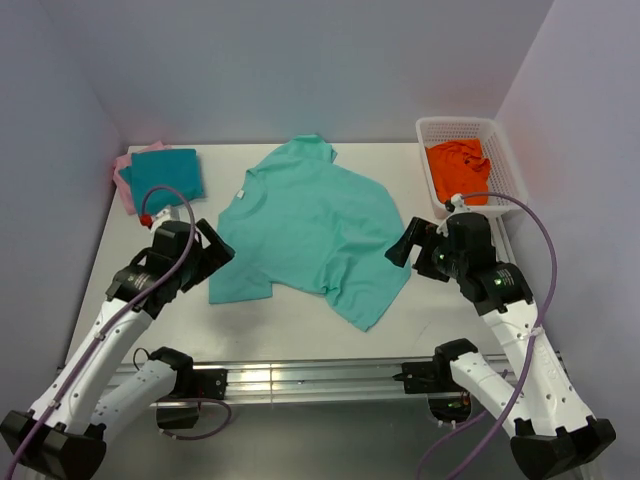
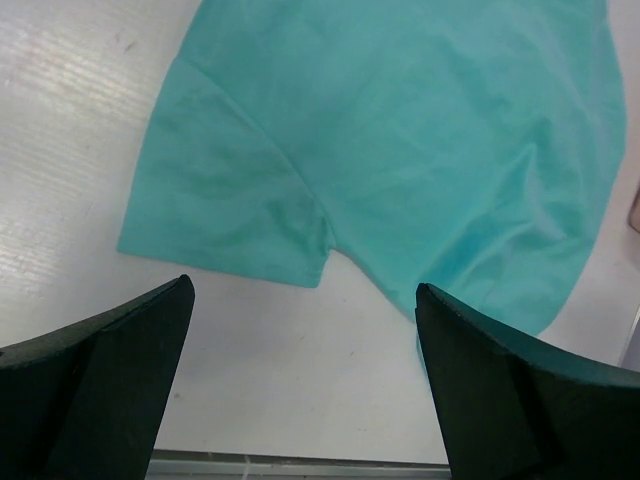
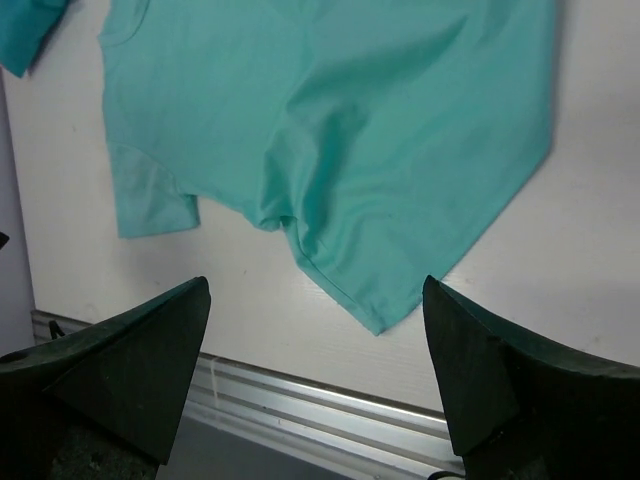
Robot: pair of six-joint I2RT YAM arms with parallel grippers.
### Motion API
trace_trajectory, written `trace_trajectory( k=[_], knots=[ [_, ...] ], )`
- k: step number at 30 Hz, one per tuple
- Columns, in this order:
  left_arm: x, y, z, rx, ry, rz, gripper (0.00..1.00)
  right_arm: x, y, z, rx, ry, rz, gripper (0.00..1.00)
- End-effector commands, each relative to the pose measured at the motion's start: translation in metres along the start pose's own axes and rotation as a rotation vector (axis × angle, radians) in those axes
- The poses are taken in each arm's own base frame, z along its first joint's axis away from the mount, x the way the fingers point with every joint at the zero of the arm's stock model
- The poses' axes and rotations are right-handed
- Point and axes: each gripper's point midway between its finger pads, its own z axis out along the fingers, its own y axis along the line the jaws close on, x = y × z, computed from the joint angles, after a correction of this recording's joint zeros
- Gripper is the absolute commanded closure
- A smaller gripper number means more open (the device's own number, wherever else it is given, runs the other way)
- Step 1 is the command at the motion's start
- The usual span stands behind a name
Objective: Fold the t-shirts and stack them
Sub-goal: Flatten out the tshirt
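Top view first: the mint-green tee [image 1: 310, 225] is lying open in the middle of the table [image 1: 300, 320], skewed and rumpled, not folded yet. The teal tee [image 1: 168, 172] sits folded at the far left on top of the pink tee [image 1: 122, 185]. At the far right there's a white basket [image 1: 505, 150] with an orange cloth [image 1: 458, 170] in it. The left gripper [image 1: 215, 250] is at the shirt's left edge and the right gripper [image 1: 400, 245] at its right edge.

Left wrist: jaws wide apart with nothing between them, hanging over bare table just near of the sleeve [image 2: 220, 210].

Right wrist: same deal, jaws spread and empty, with the pointed hem corner [image 3: 380, 320] right ahead.

My worry is the wrinkles. There's a bunched ridge near the bottom, so I reckon a pinch there could grab two layers or only one, and the fold would come out lopsided. If the arms lift unevenly, the shirt could also drag towards the near edge.
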Motion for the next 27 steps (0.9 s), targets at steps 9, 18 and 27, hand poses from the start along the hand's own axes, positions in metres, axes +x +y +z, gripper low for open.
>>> trace_trajectory(
  k=[9,18,27],
  knots=[
    [0.034,0.063,0.014,-0.304,0.038,-0.196,0.05,0.005,-0.013,-0.014,0.04,-0.018,-0.076,0.05],
    [0.051,0.108,0.012,-0.517,0.002,-0.328,0.05,0.014,-0.02,-0.014,0.065,0.0,-0.035,0.09],
    [0.06,0.107,0.055,-0.419,-0.043,-0.338,0.09,0.011,-0.012,-0.025,0.035,-0.003,-0.064,0.08]
  ],
)
